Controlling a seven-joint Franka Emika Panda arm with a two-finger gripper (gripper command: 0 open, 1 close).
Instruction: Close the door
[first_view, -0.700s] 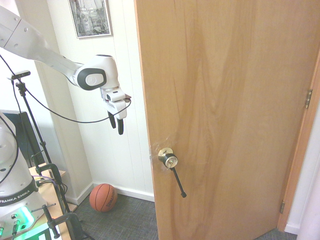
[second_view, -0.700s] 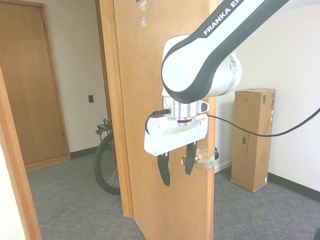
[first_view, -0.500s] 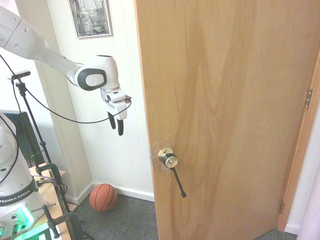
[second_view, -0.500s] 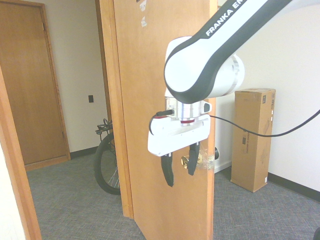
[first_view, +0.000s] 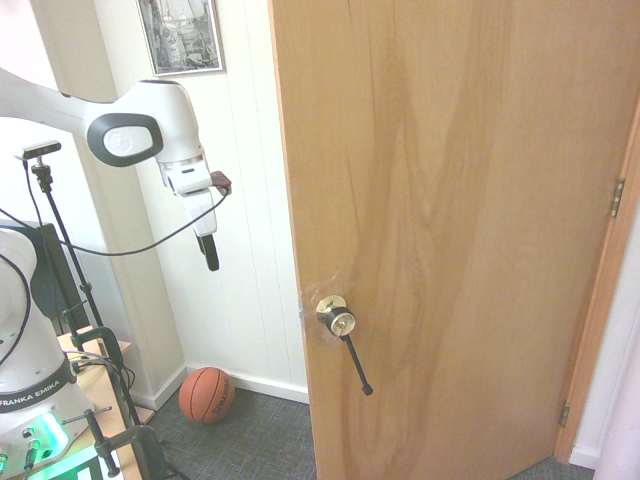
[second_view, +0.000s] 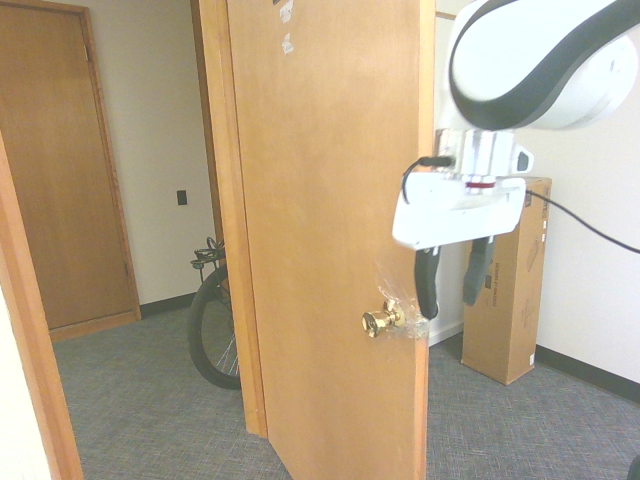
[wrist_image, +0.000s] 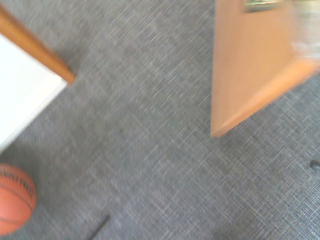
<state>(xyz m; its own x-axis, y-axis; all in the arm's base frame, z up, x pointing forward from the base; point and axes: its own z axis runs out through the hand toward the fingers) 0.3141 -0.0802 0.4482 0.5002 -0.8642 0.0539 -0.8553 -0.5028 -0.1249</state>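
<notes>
Basketball (first_view: 207, 395) on carpet (second_view: 330, 455), tall carton (second_view: 505, 300) beyond the gripper (second_view: 450, 292); door (first_view: 450, 220) ajar just beside its widely parted, empty fingers (second_view: 427, 282).

An office-like room with a robot set up in it: grey carpet (second_view: 500, 430) covers the floor, a framed picture (first_view: 180, 35) hangs on a white panelled wall (first_view: 245, 180), and a basketball (first_view: 207, 395) sits near the baseboard. Beyond a wood-framed doorway (second_view: 232, 250), a bicycle wheel (second_view: 213, 330) shows near a second wooden door (second_view: 60, 170); a tall cardboard box (second_view: 508, 300) stands against another wall.
</notes>
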